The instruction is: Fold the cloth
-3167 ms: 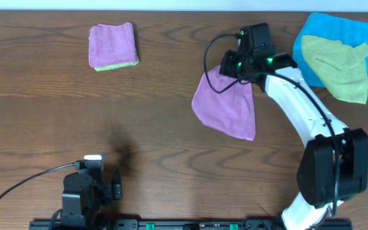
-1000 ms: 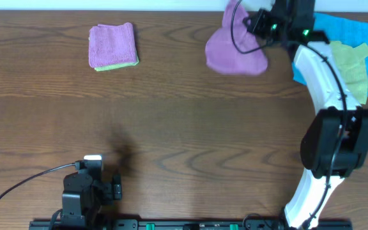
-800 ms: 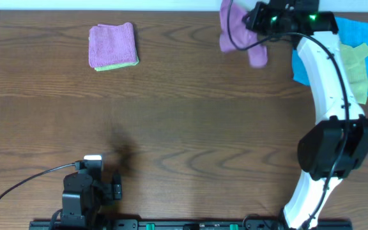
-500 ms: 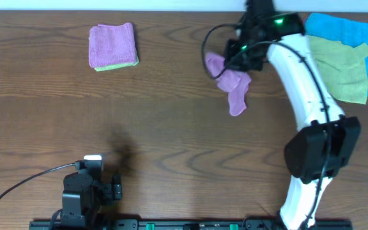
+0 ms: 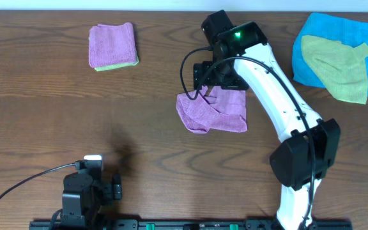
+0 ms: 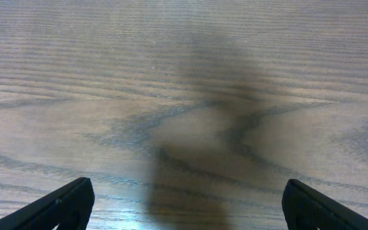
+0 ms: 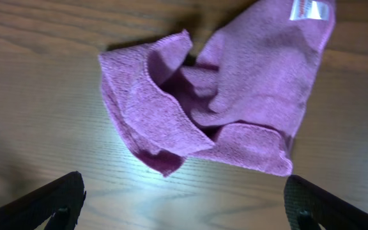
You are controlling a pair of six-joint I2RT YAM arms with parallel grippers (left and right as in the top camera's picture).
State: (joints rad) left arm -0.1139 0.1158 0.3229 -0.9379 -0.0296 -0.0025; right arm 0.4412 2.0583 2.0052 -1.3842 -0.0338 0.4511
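Right hand [image 7: 185,203]: open. The right wrist view has its fingers [image 7: 69,188] wide apart at the bottom corners with nothing between them. It hangs over the purple cloth [image 5: 211,110] and isn't gripping it; the cloth lies clear of both fingers.

Purple cloth: on the table [image 5: 56,115], upper middle of the overhead frame, partly under the wrist end of the right arm [image 5: 276,96]. It's not flat, more a crumpled, lopsided heap. In the right wrist view:
- one edge curls up and over at the left
- a deep crease runs through the centre
- a flap is doubled back along the lower right
- the white tag [image 7: 306,9] shows at the top right corner

Not folded yet.

Left hand [image 6: 190,206]: open too. Its fingers sit at the far bottom corners of its view, with only bare wood grain and a shadow between them. In the overhead you see the left arm [image 5: 82,195] at the bottom left, well apart from the purple cloth.

Rest of the table:
- a folded stack [image 5: 112,46], purple on top of green, upper left
- a blue cloth [image 5: 328,24] at the upper right, with a yellow-green cloth [image 5: 337,70] lying rumpled on it

Both are well apart from the purple cloth.
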